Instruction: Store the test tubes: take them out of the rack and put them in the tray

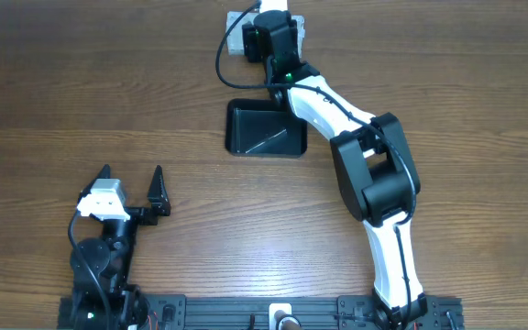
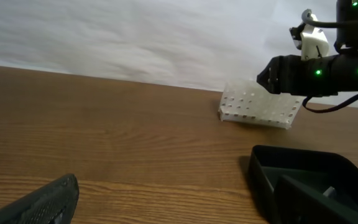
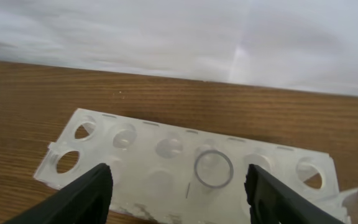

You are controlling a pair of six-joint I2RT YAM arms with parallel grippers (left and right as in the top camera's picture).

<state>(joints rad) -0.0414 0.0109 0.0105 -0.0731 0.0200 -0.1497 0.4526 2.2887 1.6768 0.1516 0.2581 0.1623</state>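
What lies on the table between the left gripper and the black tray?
Nothing. In the top view, the stretch of table between the left gripper and the tray is bare wood.

The rack (image 3: 185, 155) sits at the far edge of the bench (image 1: 62, 92), near its middle, with the tray (image 1: 230, 128) just in front of it, nearer the arms' bases. One tube (image 3: 214, 168) stands in a rack hole beneath the right gripper (image 3: 178, 177), and another tube (image 1: 269, 140) lies in the tray. The left gripper (image 1: 133, 176) is at the near left, well apart from the tray.
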